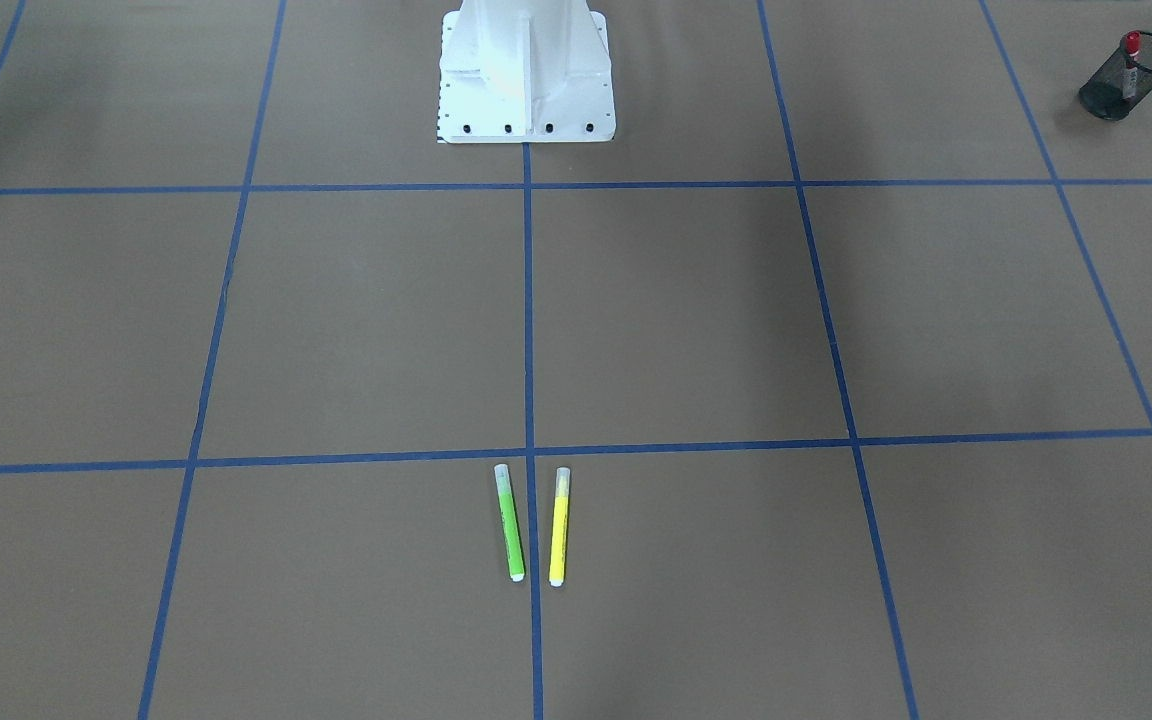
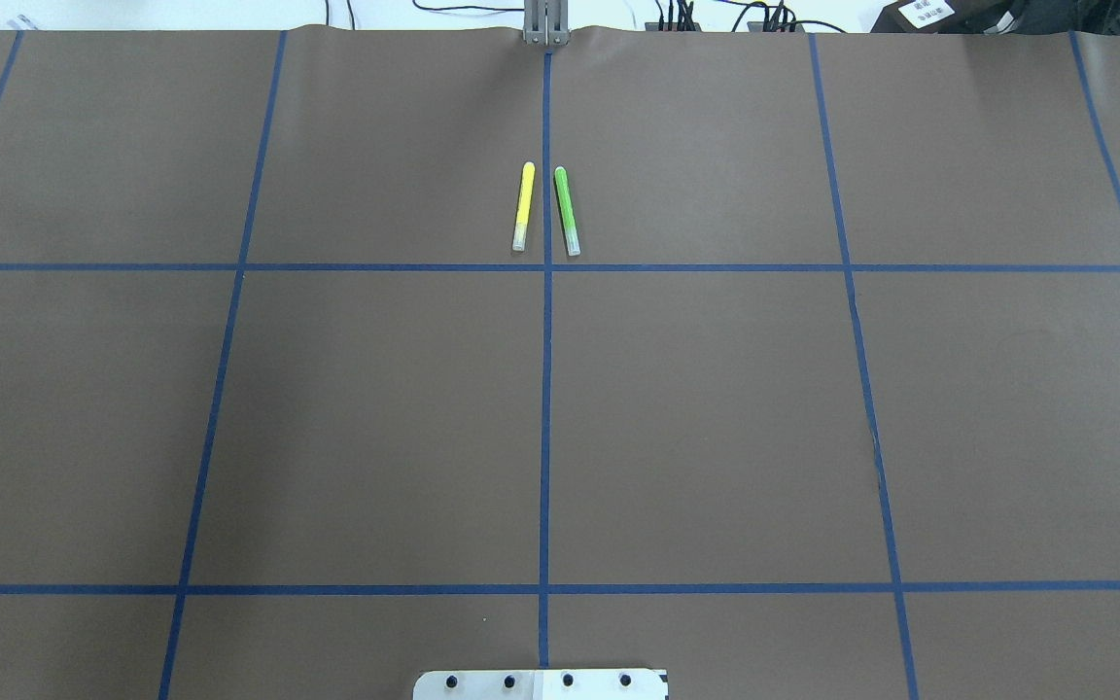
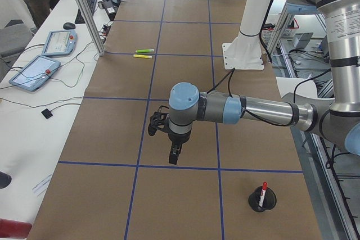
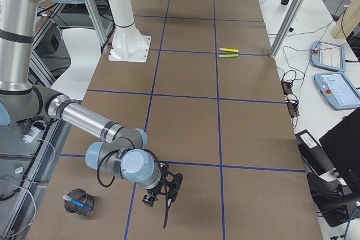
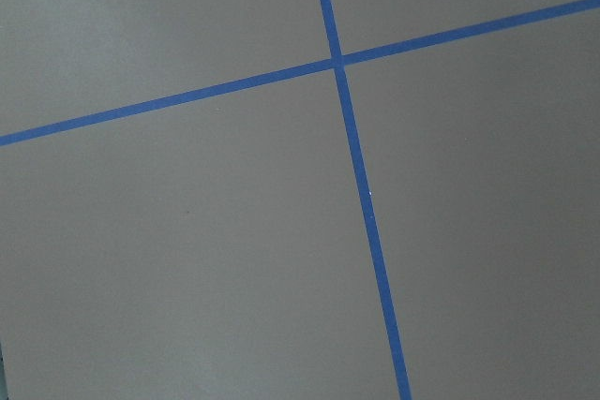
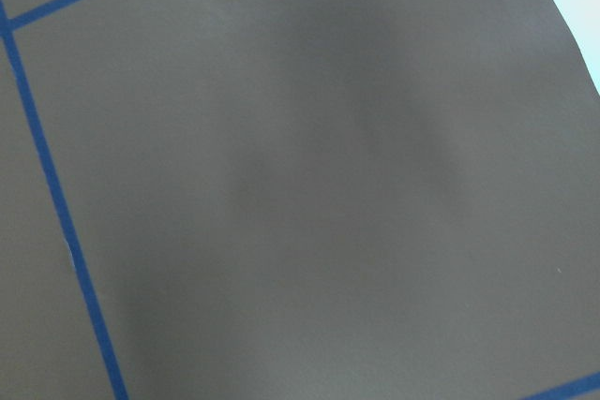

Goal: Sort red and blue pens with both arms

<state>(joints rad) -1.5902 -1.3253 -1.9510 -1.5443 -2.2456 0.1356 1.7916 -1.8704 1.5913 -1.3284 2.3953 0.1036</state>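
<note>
Seemingly sorted already: the red pen (image 1: 1131,55) leans in the left cup (image 1: 1111,92), and the blue pen (image 4: 74,199) lies low in the right cup (image 4: 85,206). Both look light, stiff and slick; I'd pinch the barrel near the rim. The left end effector (image 3: 175,153) and right end effector (image 4: 167,198) hang over the desk (image 1: 696,320); spread or closed, I cannot tell.

Overhead and front-facing views look down from opposite sides, both catching the yellow marker (image 2: 522,206); side views look along the table (image 3: 180,37).

Brown table (image 2: 716,437), blue grid lines (image 2: 546,389), red-capped pen (image 1: 1131,48)
</note>
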